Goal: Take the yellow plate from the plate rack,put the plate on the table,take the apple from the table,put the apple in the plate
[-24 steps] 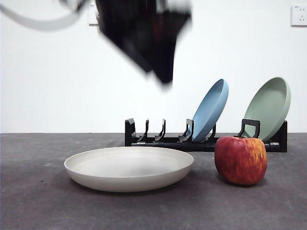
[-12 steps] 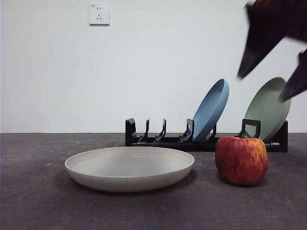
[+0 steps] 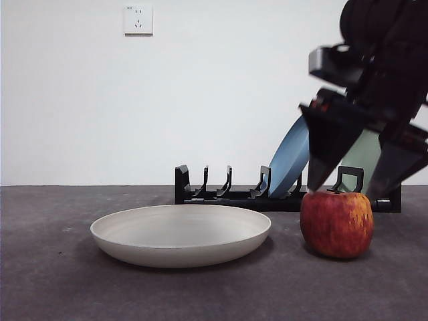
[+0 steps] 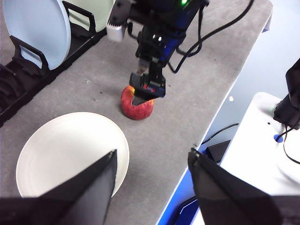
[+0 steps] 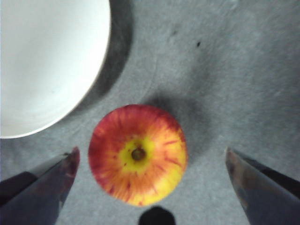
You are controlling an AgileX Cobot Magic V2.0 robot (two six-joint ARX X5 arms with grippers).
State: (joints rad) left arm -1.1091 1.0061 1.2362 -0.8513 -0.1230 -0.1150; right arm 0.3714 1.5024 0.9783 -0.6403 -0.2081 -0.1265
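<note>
Red, yellow-streaked apple; cream yellow plate; black plate rack.

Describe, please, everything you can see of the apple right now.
The apple is round and red with yellow-orange streaks, turning yellow around its dark stem pit, which faces up. It looks whole and unmarked. It stands upright on the grey table, beside the plate but apart from it, in front of the rack. The right end effector hangs open just above it, one jaw to each side; nothing but the table touches it.

A blue plate and pale green plate lean upright; wall socket above.
</note>
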